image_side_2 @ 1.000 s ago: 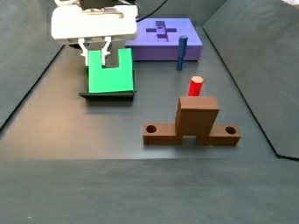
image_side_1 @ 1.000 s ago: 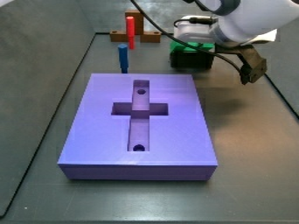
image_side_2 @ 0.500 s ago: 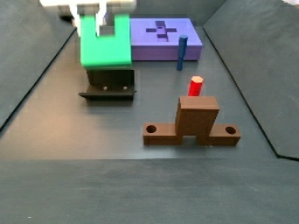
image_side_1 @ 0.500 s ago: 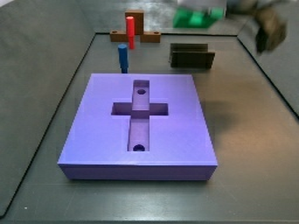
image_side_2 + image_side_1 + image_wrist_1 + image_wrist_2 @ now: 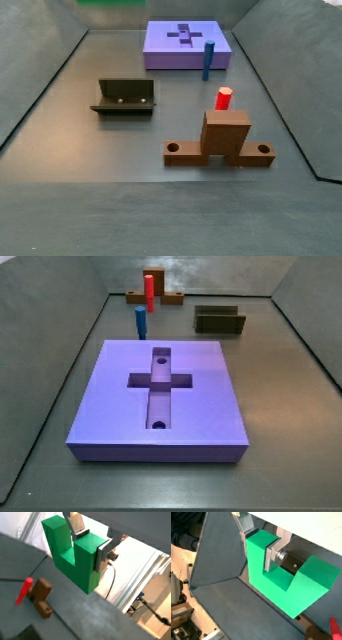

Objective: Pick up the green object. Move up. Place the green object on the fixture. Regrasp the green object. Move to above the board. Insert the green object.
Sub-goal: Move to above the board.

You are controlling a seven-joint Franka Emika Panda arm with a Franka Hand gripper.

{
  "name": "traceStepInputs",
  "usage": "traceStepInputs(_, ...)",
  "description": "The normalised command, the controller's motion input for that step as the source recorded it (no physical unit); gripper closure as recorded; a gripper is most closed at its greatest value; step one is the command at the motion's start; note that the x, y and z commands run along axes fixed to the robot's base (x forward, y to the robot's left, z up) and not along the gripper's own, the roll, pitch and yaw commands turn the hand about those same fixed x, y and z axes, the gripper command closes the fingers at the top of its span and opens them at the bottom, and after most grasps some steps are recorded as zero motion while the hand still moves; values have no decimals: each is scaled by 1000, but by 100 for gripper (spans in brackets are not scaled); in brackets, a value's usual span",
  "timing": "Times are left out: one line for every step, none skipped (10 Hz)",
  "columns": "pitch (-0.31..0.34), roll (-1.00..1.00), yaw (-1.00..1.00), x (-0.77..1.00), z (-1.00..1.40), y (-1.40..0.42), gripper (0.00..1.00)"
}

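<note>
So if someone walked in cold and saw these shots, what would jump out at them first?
The green object, which fills both wrist views, clamped by one prong in the gripper and lifted off the floor. Next the purple board with its cross-shaped recess, biggest thing in a side view. The fixture stands bare, and the red peg stands by the brown base.

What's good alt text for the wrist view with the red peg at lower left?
The gripper holds a bright green U-shaped block in the air, its silver fingers clamped on one prong. Below, on the dark floor, a red peg stands by a brown base.
</note>
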Motion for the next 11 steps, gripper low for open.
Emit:
traceStepInputs(120, -3, 27, 39, 274, -5, 100)
traceStepInputs(41, -1000, 6, -1137, 258, -1400, 100)
traceStepInputs(27, -1000, 10, -1153, 282, -1400, 100)
traceStepInputs(-2, -1000, 18, -1247, 283, -1400, 100)
traceStepInputs(-13, -1000, 24, -1291, 262, -1400, 100)
traceStepInputs(-17, -1000, 26, -1288, 272, -1400, 100)
traceStepInputs(-24, -1000, 28, -1318, 256, -1400, 100)
traceStepInputs(-24, -1000, 28, -779, 138, -815, 100)
traceStepInputs(-30, -1000, 28, -317, 44, -282, 100)
traceStepInputs(-19, -1000, 22, -190, 12, -158, 100)
traceStepInputs(-29, -1000, 14, -106, 31, -87, 100)
